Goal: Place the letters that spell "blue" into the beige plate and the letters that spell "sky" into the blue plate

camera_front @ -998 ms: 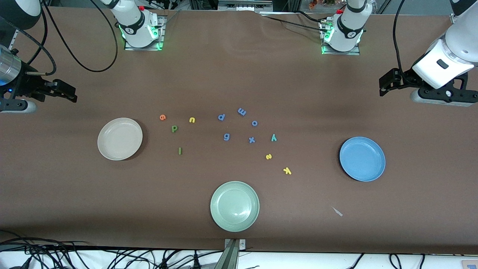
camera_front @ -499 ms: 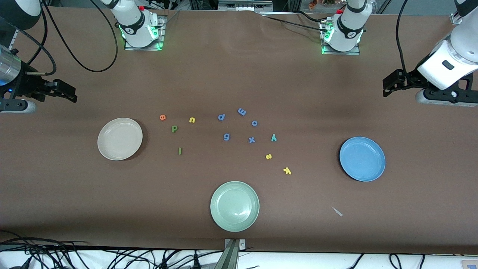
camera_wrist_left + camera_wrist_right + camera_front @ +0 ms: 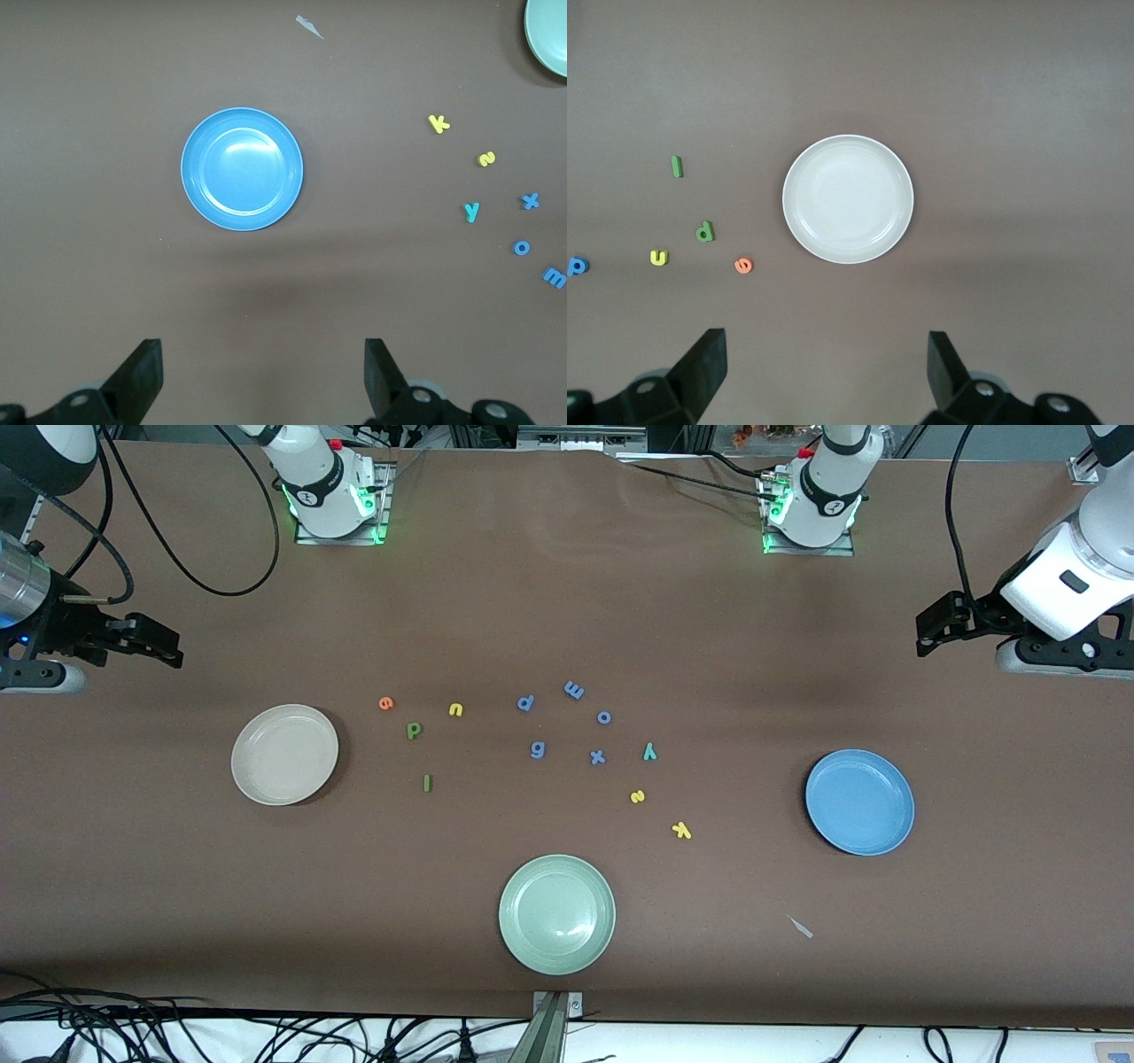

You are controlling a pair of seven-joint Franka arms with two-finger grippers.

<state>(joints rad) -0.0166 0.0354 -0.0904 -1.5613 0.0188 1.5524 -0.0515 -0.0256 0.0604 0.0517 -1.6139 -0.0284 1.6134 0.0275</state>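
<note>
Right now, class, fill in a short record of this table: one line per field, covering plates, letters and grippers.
beige plate: empty, toward the right arm's end of the table
blue plate: empty, toward the left arm's end
pale green plate: empty, nearest the front camera
blue letters: orange e, dark green b, yellow u, green l, all on the table near the beige plate
sky letters: teal y, yellow s, yellow k, on the table
left gripper: open, holds nothing
right gripper: open, holds nothing
</note>
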